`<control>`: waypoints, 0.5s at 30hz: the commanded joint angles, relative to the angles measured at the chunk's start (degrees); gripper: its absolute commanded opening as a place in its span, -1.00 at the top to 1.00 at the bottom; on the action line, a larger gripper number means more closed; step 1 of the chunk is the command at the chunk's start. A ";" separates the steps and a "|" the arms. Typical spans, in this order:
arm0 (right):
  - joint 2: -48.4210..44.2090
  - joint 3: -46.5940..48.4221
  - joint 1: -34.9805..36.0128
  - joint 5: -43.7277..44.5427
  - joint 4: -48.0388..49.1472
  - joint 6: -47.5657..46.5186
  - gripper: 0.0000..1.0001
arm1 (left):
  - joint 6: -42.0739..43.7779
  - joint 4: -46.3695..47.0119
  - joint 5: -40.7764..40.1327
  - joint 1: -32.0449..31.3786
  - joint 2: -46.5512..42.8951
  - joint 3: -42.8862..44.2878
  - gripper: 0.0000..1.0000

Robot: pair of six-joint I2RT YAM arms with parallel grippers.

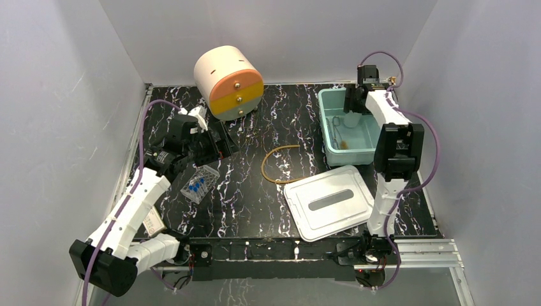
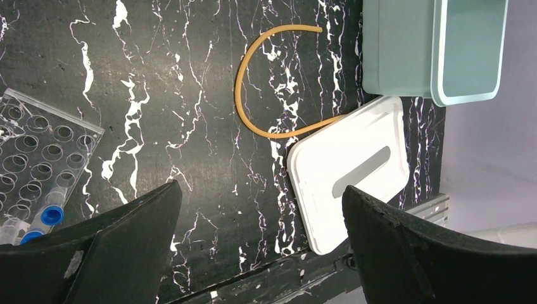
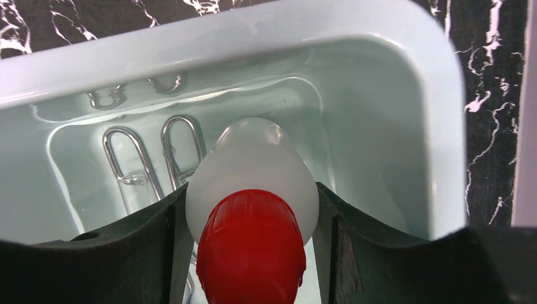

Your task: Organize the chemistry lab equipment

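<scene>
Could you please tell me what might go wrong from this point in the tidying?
1. The right gripper holds the squeeze bottle inside the teal bin, close to the forceps; released there, it may land on them and topple.
2. The tubing meets the white lid at its edge, so moving that lid could drag the tubing along.

We held our left arm [image 1: 131, 207] folded, its tool forward and a little to the right from its base, with the elbow high and out to the left. Its tool [image 2: 259, 209] had the jaws wide apart and gripped nothing. Our right arm [image 1: 397, 150] stood high and bent forward at the elbow. Its tool [image 3: 253, 209] pointed down, with both fingers [image 3: 373, 253] against a white squeeze bottle [image 3: 253, 164].
</scene>
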 commanded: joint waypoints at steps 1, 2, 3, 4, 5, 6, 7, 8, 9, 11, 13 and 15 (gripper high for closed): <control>2.37 5.84 -0.28 -1.03 -3.35 -0.72 -0.18 | 0.70 0.34 1.40 -0.02 -1.66 0.17 -0.97; 2.89 6.69 -0.28 -0.88 -4.06 -0.69 -0.20 | 0.63 0.27 1.48 -0.02 -1.66 0.16 -0.97; 3.26 7.33 -0.26 -0.66 -4.73 -0.66 -0.24 | 0.61 0.10 1.53 -0.02 -1.59 0.28 -0.97; 3.62 7.91 -0.28 -0.49 -5.13 -0.66 -0.26 | 0.62 0.08 1.48 -0.02 -1.51 0.41 -0.97; 3.77 8.31 -0.28 -0.31 -5.44 -0.66 -0.29 | 0.61 -0.08 1.52 -0.02 -1.45 0.51 -0.97; 3.91 8.78 -0.28 -0.05 -5.78 -0.58 -0.33 | 0.62 -0.06 1.53 -0.02 -1.41 0.59 -0.97; 3.93 9.23 -0.28 0.01 -6.34 -0.57 -0.36 | 0.53 -0.08 1.51 -0.02 -1.40 0.63 -0.97; 3.94 9.67 -0.28 0.02 -6.75 -0.49 -0.40 | 0.45 -0.07 1.52 -0.02 -1.40 0.68 -0.97; 3.89 10.17 -0.28 -0.05 -7.11 -0.34 -0.46 | 0.32 -0.03 1.58 -0.02 -1.40 0.67 -0.97; 3.00 10.50 -0.28 -0.50 -7.16 -0.31 -0.52 | 0.26 -0.07 1.69 -0.02 -1.26 0.69 -0.97; 1.13 10.69 -0.28 -2.37 -6.86 -0.82 -0.59 | 0.10 -0.11 1.78 -0.06 -1.40 0.84 -0.97; -1.07 10.79 -0.28 -3.71 -6.90 -0.74 -0.66 | 0.08 -0.11 1.80 -0.02 -1.53 1.16 -0.97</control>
